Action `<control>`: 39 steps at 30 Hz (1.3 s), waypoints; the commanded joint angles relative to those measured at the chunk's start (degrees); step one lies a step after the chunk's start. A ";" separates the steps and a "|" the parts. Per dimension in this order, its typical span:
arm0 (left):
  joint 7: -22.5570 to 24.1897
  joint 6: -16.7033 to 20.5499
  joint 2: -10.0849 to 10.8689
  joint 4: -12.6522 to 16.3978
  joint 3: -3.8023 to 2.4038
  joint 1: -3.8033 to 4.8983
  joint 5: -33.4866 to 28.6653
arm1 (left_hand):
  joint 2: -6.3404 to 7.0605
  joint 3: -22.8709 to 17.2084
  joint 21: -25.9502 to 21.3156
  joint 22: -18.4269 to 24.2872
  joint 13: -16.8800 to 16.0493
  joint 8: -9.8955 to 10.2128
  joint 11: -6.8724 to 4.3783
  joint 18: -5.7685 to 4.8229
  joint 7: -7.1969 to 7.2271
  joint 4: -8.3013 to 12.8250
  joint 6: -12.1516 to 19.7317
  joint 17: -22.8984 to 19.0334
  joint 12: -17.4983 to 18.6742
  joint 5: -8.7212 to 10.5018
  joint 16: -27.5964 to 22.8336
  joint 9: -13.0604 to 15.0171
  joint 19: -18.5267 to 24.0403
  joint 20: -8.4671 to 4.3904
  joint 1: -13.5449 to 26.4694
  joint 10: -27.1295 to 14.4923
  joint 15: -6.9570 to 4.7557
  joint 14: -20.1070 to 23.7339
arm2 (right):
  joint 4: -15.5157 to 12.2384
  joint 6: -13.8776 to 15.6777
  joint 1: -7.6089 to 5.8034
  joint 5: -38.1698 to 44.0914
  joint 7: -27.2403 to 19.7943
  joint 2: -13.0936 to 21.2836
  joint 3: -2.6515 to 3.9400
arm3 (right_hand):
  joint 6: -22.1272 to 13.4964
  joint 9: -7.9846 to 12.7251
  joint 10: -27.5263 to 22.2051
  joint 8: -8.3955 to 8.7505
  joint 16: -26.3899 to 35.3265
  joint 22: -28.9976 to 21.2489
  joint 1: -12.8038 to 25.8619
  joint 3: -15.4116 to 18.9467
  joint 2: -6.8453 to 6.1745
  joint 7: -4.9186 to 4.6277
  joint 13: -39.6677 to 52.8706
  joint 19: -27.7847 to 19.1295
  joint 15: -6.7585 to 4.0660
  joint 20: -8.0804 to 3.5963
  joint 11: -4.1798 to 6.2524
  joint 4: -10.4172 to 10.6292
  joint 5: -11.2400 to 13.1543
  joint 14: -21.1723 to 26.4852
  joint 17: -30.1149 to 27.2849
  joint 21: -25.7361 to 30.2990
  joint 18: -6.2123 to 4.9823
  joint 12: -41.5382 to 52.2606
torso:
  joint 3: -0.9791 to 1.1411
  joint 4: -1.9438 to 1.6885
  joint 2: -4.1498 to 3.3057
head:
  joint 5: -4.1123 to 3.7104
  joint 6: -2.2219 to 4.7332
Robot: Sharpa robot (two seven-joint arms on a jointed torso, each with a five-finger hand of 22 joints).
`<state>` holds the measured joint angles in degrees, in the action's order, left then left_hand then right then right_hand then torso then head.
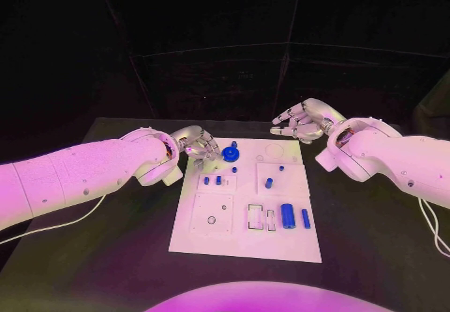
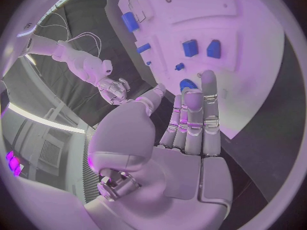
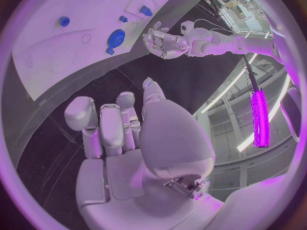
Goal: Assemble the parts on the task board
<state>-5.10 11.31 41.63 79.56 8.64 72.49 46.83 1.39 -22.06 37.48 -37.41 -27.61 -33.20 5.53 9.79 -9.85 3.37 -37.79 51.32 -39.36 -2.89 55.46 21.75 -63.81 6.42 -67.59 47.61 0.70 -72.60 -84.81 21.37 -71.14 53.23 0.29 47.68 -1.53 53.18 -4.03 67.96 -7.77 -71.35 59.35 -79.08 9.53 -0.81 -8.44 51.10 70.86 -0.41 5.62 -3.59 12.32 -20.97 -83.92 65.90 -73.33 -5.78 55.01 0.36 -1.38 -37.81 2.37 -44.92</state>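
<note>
The white task board [image 1: 244,242] lies in the middle of the black table. My left hand [image 1: 199,148] hovers at its far left corner, fingers stretched out and holding nothing. A round blue part [image 1: 231,153] stands just beside those fingertips; in the left wrist view this round part [image 2: 187,84] sits just past the straight fingers [image 2: 193,118]. Small blue pieces [image 1: 218,181] and a short peg [image 1: 268,183] stand mid-board. Two blue cylinders [image 1: 288,216] lie near the right edge. My right hand [image 1: 305,121] hangs beyond the far right corner, loosely curled and empty.
Square recesses [image 1: 211,220] and narrow slots [image 1: 255,216] mark the board's near half. Black table [image 1: 112,247] surrounds the board on all sides. In the right wrist view the board [image 3: 58,51] lies beyond my right hand [image 3: 122,128], with my left hand [image 3: 165,43] across from it.
</note>
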 commanded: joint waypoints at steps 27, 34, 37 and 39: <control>6.23 -6.60 -12.27 -10.57 1.03 -0.61 31.39 | 5.33 -1.29 19.39 -16.25 18.62 13.83 0.10 -2.03 0.91 3.41 -11.62 16.43 13.49 0.01 20.79 -14.72 -13.47 -0.17 -4.17 2.52 -0.12 -12.02 | 0.22 -0.17 -0.09 0.01 -0.68 -0.83 0.03 | -0.54 0.07 -0.38 -0.42 0.31 -0.10 0.18 0.40 0.66 -0.08 0.03 -0.40 -0.42 -0.07 0.09 0.10 -0.29 -1.14 -0.04 0.43 -0.67 -0.06 | 0.02 0.05 -0.05 | -0.88 0.38; 5.49 -6.70 -13.73 -12.12 1.14 -0.87 32.15 | 4.58 -1.51 20.16 -17.01 19.36 14.29 0.05 -2.16 1.07 3.60 -12.61 16.07 13.90 0.00 20.80 -15.15 -13.76 -0.20 -4.93 3.05 -0.16 -12.10 | 0.24 -0.18 -0.09 0.01 -0.70 -0.97 0.03 | -0.52 0.06 -0.40 -0.44 0.28 -0.12 0.14 0.40 0.71 -0.08 -0.01 -0.41 -0.42 -0.07 0.10 0.12 -0.34 -1.14 0.01 0.45 -0.67 -0.08 | -0.02 -0.15 -0.04 | -1.00 0.35; 5.36 -6.26 -14.01 -12.37 1.15 -0.96 32.29 | 4.32 -1.63 20.31 -17.15 19.70 14.56 0.08 -2.18 1.05 3.63 -12.87 15.87 14.16 0.00 20.76 -15.35 -13.78 -0.21 -5.13 3.14 -0.16 -12.09 | 0.28 -0.20 -0.09 0.01 -0.71 -1.03 0.03 | -0.52 0.06 -0.40 -0.44 0.28 -0.12 0.14 0.40 0.71 -0.08 -0.01 -0.41 -0.42 -0.07 0.10 0.12 -0.34 -1.14 0.01 0.45 -0.67 -0.08 | -0.02 -0.19 0.04 | -0.98 0.22; 5.25 -6.17 -14.13 -12.49 1.16 -0.99 32.34 | 4.07 -1.76 20.37 -17.22 19.95 14.74 0.11 -2.19 1.03 3.62 -13.01 15.81 14.37 0.00 20.78 -15.49 -13.78 -0.20 -5.25 3.14 -0.14 -12.09 | 0.29 -0.22 -0.09 0.01 -0.71 -1.06 0.03 | -0.52 0.06 -0.40 -0.44 0.28 -0.12 0.14 0.40 0.71 -0.08 -0.01 -0.41 -0.42 -0.07 0.10 0.12 -0.34 -1.14 0.01 0.45 -0.67 -0.08 | 0.01 -0.08 0.05 | -0.82 0.23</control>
<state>0.89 5.50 27.61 67.14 9.84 71.44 77.90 5.40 -23.64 57.57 -54.54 -7.73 -18.64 5.59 7.97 -8.80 6.87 -50.49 67.20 -25.26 -2.88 76.05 6.30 -77.12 6.21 -72.37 50.34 0.62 -83.77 -84.48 21.32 -71.13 53.22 0.15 46.67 -1.53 52.98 -4.02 67.96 -7.97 -71.34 59.30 -78.85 9.68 -0.59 -8.64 51.11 70.86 -0.41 5.62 -3.59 12.48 -20.97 -83.92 65.91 -73.10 -5.78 55.01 0.36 -1.51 -37.85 1.35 -44.66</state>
